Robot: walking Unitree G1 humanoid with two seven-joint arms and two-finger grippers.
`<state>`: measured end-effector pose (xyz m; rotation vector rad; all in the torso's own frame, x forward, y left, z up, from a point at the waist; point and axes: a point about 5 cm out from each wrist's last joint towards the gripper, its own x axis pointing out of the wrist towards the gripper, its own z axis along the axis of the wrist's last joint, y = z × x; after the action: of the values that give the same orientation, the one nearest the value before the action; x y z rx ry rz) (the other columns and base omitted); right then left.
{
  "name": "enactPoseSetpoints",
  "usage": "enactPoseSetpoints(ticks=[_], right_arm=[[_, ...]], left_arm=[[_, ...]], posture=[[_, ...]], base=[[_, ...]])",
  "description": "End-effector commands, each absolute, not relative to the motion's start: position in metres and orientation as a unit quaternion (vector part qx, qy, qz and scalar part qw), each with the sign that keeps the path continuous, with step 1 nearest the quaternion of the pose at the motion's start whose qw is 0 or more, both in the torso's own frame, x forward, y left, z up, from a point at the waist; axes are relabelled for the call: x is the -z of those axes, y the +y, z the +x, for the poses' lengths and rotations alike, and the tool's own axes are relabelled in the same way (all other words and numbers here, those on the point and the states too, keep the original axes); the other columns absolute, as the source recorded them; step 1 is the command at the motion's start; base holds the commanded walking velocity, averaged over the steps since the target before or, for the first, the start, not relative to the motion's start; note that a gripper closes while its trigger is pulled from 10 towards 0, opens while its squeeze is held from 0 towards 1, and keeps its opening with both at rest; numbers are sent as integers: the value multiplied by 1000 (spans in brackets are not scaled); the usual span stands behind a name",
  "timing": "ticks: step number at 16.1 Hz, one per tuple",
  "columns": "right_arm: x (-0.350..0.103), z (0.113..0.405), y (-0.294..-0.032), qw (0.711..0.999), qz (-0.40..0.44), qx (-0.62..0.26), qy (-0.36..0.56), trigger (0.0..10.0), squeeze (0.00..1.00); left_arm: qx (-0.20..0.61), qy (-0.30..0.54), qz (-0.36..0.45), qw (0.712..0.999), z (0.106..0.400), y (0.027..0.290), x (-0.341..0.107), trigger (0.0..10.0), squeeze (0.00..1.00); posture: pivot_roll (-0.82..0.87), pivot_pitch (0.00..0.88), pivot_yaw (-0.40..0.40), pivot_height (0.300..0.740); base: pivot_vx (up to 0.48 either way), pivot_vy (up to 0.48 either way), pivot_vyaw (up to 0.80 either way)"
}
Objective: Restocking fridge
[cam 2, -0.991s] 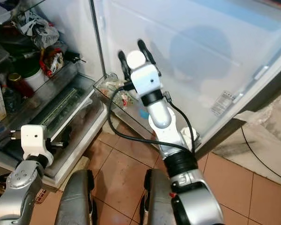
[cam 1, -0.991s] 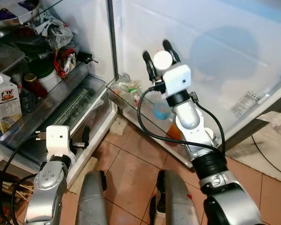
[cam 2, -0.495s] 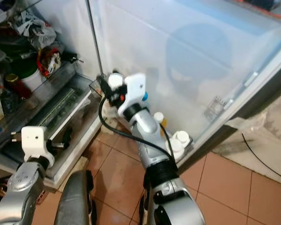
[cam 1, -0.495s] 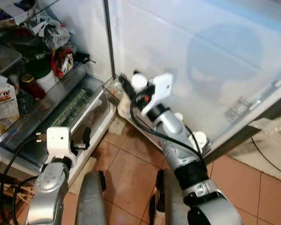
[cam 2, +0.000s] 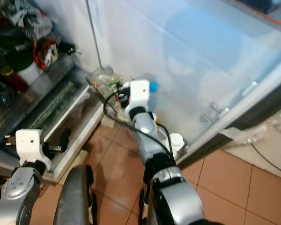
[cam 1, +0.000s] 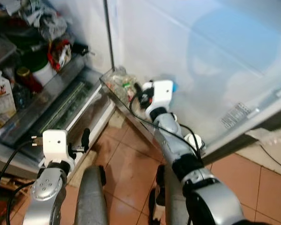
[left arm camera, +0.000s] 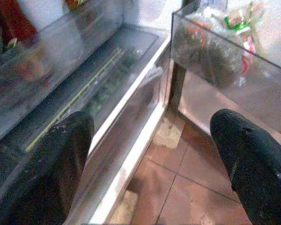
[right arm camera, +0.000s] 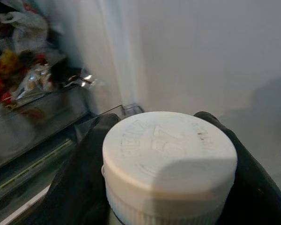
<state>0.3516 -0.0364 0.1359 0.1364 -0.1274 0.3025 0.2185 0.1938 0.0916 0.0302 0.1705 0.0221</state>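
Right gripper [right arm camera: 166, 187] clamped on a white-capped bottle [right arm camera: 168, 159], one black finger [right arm camera: 79, 173] pressed to each side of the cap so that the load hangs below the grip and can go down upright. Arm stretched forward and low, wrist camera housing [cam 1: 162, 92] poised over the clear door bin [cam 1: 113, 89] at the bottom edge of the open fridge door [cam 1: 210, 56]; bottle body hidden behind the wrist in the head views. Bin already loaded: packets at its hinge-side corner, a blue cap [cam 2: 153, 86] just beside the wrist, two white caps [cam 1: 193, 139] near the far end. Judged step: lowering the bottle into the free stretch of the bin between those groups, a low rail suiting tall containers.

Left gripper [left arm camera: 152, 154] idle beside the left hip, jaws spread wide with nothing between them, aimed at the fridge's bottom drawer [left arm camera: 112, 89] and the tiled floor [left arm camera: 192, 187]. Milk carton [cam 1: 0, 98] and jars kept on the interior shelf [cam 1: 42, 105], well apart from the door bin.
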Motion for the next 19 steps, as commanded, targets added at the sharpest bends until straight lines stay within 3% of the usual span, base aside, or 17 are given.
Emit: enactPoseSetpoints(ticks=[1, 9, 19], right_arm=[[-156, 352, 1, 981, 103, -148, -72, 10000, 0], [-158, 364, -11, 991, 109, -49, -65, 10000, 0], [-219, 395, -46, 979, 139, -32, -144, 10000, 0]], left_arm=[[-10, 90, 14, 996, 211, 193, -94, 10000, 0], [-23, 108, 16, 994, 182, 195, -102, 10000, 0], [-15, 134, 15, 991, 150, 185, -109, 10000, 0]], posture=[[230, 279, -53, 605], [271, 367, -44, 605], [309, 407, -41, 605]], base=[[0, 0, 0], [0, 0, 0], [0, 0, 0]])
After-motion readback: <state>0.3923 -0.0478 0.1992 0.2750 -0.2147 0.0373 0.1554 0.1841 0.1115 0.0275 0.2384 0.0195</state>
